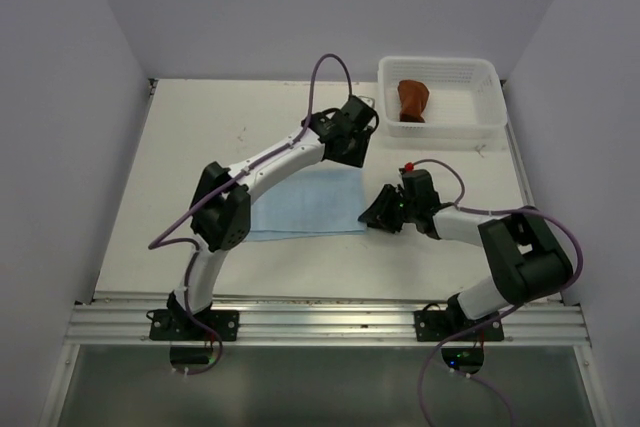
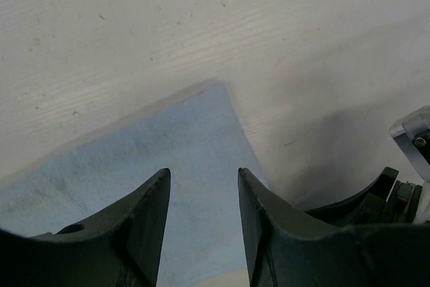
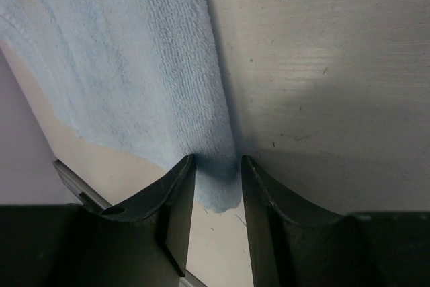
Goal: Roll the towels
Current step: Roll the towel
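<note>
At blue towel (image 1: 305,202) right edge: left hand (image 2: 203,199) and right hand (image 3: 217,183) part-open, nothing gripped.
Risk: uneven pinch on thin edge could skew the roll.

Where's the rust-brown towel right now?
In the top view, the rust-brown towel sits inside the white mesh basket at the far right corner of the table, beyond the light blue towel spread flat mid-table.

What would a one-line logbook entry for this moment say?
light blue towel: flat on table | left gripper: open over far right corner | right gripper: open at near right corner | rust towel: in basket
</note>
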`<state>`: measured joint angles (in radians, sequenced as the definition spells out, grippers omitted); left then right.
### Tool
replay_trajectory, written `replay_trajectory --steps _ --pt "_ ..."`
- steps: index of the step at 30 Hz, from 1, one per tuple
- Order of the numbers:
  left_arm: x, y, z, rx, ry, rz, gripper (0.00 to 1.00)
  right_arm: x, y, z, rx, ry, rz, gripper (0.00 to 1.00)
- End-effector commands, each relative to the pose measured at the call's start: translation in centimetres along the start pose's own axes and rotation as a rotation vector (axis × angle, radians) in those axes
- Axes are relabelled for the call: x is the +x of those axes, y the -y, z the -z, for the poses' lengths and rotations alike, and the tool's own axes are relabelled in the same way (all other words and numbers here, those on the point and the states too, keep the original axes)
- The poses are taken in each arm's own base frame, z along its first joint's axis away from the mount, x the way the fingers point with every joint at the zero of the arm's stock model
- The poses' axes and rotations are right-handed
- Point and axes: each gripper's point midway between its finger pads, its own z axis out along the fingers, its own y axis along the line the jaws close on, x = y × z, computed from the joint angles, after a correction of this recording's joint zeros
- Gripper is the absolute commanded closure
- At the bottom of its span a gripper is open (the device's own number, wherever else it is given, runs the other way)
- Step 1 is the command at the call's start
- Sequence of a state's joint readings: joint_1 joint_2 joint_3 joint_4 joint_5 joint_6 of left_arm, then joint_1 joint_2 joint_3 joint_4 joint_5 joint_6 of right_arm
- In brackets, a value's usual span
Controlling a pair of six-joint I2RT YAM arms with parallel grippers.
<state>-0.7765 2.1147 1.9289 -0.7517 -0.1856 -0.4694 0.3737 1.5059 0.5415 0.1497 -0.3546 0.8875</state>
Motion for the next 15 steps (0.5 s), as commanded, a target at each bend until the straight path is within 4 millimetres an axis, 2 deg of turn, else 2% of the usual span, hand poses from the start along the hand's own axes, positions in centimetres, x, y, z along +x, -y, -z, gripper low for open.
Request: replay_trajectory --steps 1,6,12,15 --pt "-0.8 0.9 -0.1 -0.025 0.002 0.002 0.51 0.3 -0.3 -0.5 -0.041 -0.014 -0.009 0.63" --pt "0.9 1.7 -2.4 -0.048 -0.046 -0.013 0.51 0.7 -0.1 -0.6 -0.043 -0.025 -0.008 0.66" --pt "2.7 2.4 -4.9 -0.054 -0.089 0.000 0.51 1.0 0.3 -0.9 -0.046 -0.036 -0.012 0.76" --pt "2.8 2.9 -5.8 -0.043 -0.085 0.015 0.52 1.3 0.5 -1.1 -0.044 -0.048 -0.015 0.79"
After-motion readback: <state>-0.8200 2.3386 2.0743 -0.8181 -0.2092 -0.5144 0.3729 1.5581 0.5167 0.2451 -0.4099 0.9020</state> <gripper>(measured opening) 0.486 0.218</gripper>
